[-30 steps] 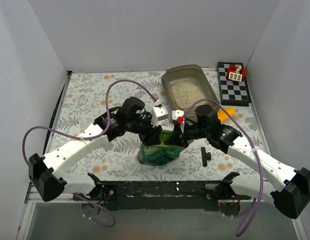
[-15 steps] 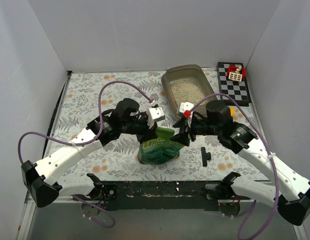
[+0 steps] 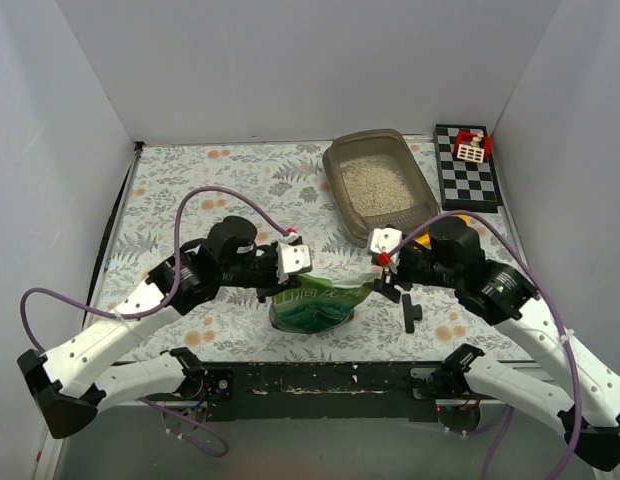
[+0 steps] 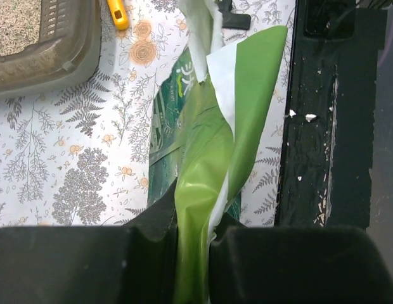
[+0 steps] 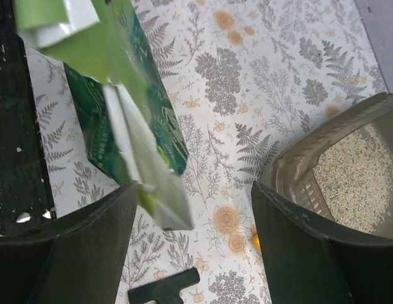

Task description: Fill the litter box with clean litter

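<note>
The grey-brown litter box [image 3: 380, 185] stands at the back right with pale clean litter [image 3: 378, 182] in it. A crinkled green bag [image 3: 312, 305] stands near the front edge, between the arms. My left gripper [image 3: 278, 284] is shut on the bag's stretched top edge [image 4: 203, 171]; the left wrist view shows both fingers pinching the green foil [image 4: 193, 215]. My right gripper [image 3: 383, 285] is open just right of the bag. In the right wrist view a loose flap of the bag [image 5: 155, 196] hangs by one finger of that gripper [image 5: 193, 206], ungripped. The litter box [image 5: 291, 171] lies beyond.
A black-and-white checkered board [image 3: 467, 168] with a red and white piece [image 3: 472, 148] lies at the back right corner. A small black part [image 3: 411, 313] lies on the floral mat right of the bag. A yellow scoop [image 4: 117, 12] lies near the box. White walls enclose the table.
The left gripper has shut on the bag's top and drawn back toward the near edge, stretching it. The right gripper has opened, let go of the bag and drawn back to the right.
</note>
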Available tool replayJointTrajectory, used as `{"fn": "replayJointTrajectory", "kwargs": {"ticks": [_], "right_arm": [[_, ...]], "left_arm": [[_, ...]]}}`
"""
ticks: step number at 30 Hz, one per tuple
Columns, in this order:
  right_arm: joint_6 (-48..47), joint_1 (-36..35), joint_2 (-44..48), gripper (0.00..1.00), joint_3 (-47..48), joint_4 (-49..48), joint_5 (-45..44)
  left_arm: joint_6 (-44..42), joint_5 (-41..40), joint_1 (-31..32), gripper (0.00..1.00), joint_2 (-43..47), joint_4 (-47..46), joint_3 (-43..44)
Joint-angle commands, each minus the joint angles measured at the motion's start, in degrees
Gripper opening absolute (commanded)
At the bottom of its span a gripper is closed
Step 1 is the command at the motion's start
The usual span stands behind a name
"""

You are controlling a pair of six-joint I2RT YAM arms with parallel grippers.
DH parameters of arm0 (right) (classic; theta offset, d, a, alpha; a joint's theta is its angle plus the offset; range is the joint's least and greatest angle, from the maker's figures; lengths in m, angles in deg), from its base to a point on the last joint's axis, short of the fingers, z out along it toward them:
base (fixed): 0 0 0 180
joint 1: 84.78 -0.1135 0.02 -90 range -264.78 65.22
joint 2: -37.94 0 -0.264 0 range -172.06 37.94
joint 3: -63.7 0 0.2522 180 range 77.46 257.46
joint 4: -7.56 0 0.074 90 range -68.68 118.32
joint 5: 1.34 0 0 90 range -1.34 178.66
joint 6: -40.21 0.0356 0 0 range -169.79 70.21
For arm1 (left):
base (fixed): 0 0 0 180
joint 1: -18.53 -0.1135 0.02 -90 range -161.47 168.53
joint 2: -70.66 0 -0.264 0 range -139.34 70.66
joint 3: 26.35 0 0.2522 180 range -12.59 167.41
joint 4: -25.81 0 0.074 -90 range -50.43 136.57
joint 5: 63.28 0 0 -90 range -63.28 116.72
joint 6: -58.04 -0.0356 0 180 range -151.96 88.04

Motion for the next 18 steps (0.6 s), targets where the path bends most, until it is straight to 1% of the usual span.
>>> {"fn": "replayJointTrajectory", "kwargs": {"ticks": [1,5,9,11,15,18], "right_arm": [[-8.3,0.1,-4.3,0.8,0.5,0.1,1.9],[-10.8,0.3,-10.3,0.8,4.9,1.6,7.5],[-10.1,0.4,-15.4,0.79,7.5,3.2,14.4],[-9.3,0.4,-15.7,0.78,7.1,2.2,15.9],[-7.0,0.4,-12.9,0.79,6.3,-2.8,12.7],[-6.5,0.5,-11.5,0.79,8.5,-1.9,14.9]], "left_arm": [[-4.7,3.3,0.3,0.0,5.1,-0.7,-1.2],[-5.0,3.3,0.3,0.0,7.9,-1.7,-3.3],[-5.1,3.0,0.3,0.0,9.7,-2.5,-4.6],[-5.1,2.6,0.3,0.0,10.4,-2.5,-5.0],[-5.1,3.0,0.4,0.0,11.8,-2.9,-5.9],[-4.9,3.3,0.4,0.0,12.8,-3.6,-7.0]]}}
